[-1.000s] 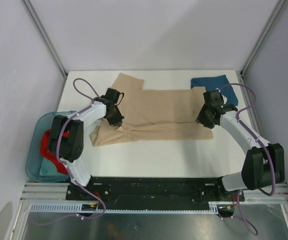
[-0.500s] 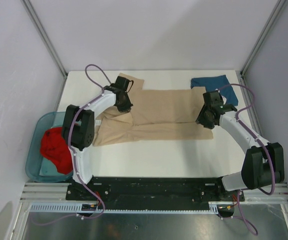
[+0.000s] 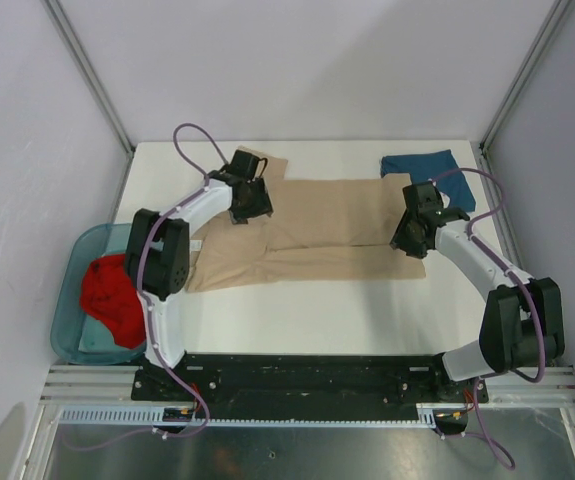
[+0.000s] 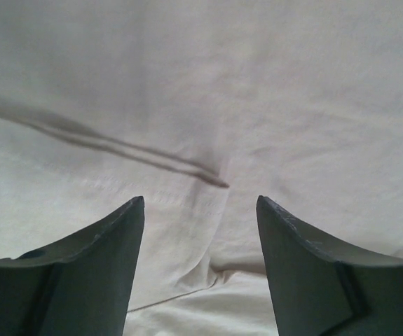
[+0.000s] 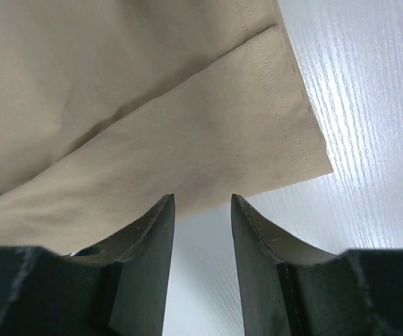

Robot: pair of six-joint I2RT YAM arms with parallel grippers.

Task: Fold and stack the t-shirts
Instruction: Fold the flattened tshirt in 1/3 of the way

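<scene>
The tan t-shirt [image 3: 327, 215] lies spread across the middle of the white table [image 3: 317, 320], its lower part folded over. My left gripper [image 3: 256, 210] hovers over its back left part near the sleeve. It is open, with only wrinkled tan cloth [image 4: 257, 84] below its tips [image 4: 200, 203]. My right gripper [image 3: 408, 240] is over the shirt's right hem corner [image 5: 285, 140]. It stands open [image 5: 202, 199] with bare table between its fingers. The dark teal t-shirt [image 3: 432, 168] lies folded at the back right. The red t-shirt [image 3: 107, 295] sits in a bin on the left.
A translucent teal bin [image 3: 64, 335] stands off the table's left edge. Grey walls and metal posts close in the back and sides. The arms' base rail [image 3: 297, 375] runs along the near edge.
My left gripper carried the shirt's left part back and to the right, then opened and let the cloth go. The right gripper has hardly moved.
</scene>
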